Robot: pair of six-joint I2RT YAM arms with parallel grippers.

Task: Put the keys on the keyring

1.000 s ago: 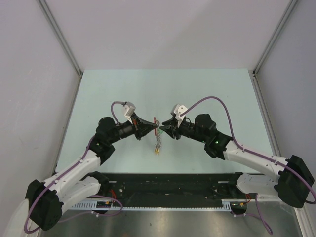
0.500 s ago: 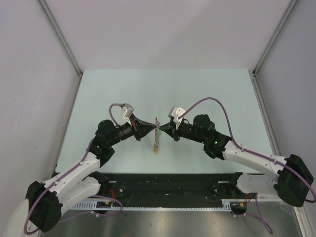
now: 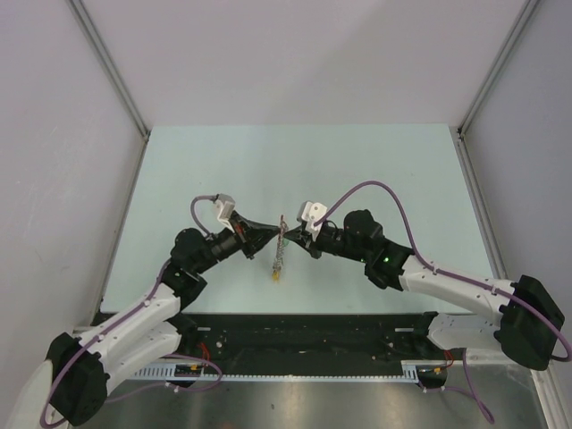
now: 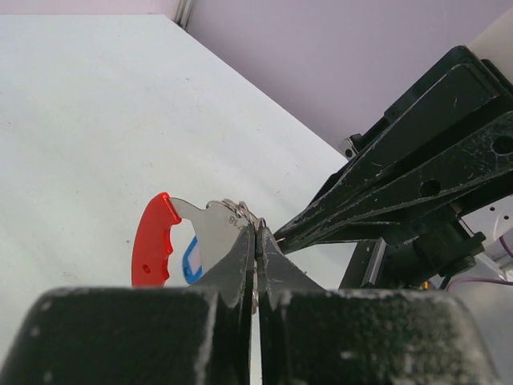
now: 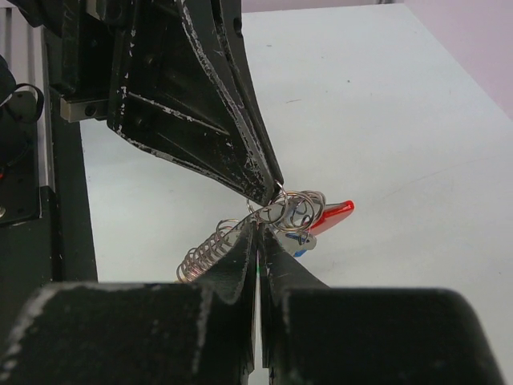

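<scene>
Since a second ago the right hand (image 3: 292, 235) has closed, and both hands have eased toward the arm bases. Mid-bench (image 3: 375, 170), it and the left hand (image 3: 273, 234) meet tip to tip, each pinching the keyring (image 3: 280, 252), seemingly at its far end. Its long axis runs far-to-near, with the yellow-tagged end toward the bases.

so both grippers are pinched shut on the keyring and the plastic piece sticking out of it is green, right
Not green: the plastic piece is red, as the left wrist view shows. The rest stands: left gripper and right gripper are both shut on the keyring.
</scene>
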